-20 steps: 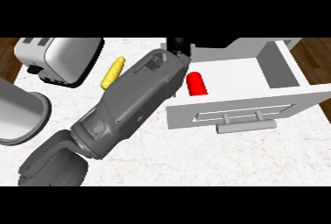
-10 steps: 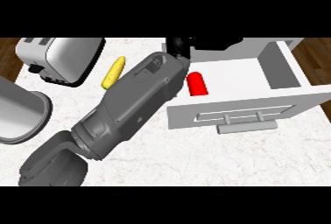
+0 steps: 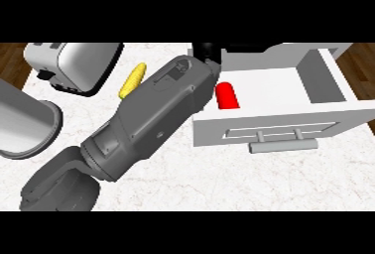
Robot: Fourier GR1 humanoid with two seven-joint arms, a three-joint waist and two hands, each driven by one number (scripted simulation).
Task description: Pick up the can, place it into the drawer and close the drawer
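The red can [image 3: 227, 95] lies inside the open white drawer [image 3: 330, 79], near its left wall, and nothing touches it. My left forearm runs from the lower left up across the counter. Its black left hand [image 3: 210, 50] shows only partly at the picture's top, above the drawer's back left corner and apart from the can. Most of the hand is cut off or hidden behind the forearm. The drawer stands pulled out, with its front panel and grey handle [image 3: 282, 145] toward me. My right hand does not show.
A silver toaster [image 3: 73, 64] stands at the back left, with a yellow corn cob [image 3: 133, 80] lying beside it next to my forearm. A grey metal pot [image 3: 22, 124] sits at the left edge. Wooden floor shows past the counter's far corners.
My left hand has crept slightly right along the drawer's back edge. The can and the drawer have stayed where they were.
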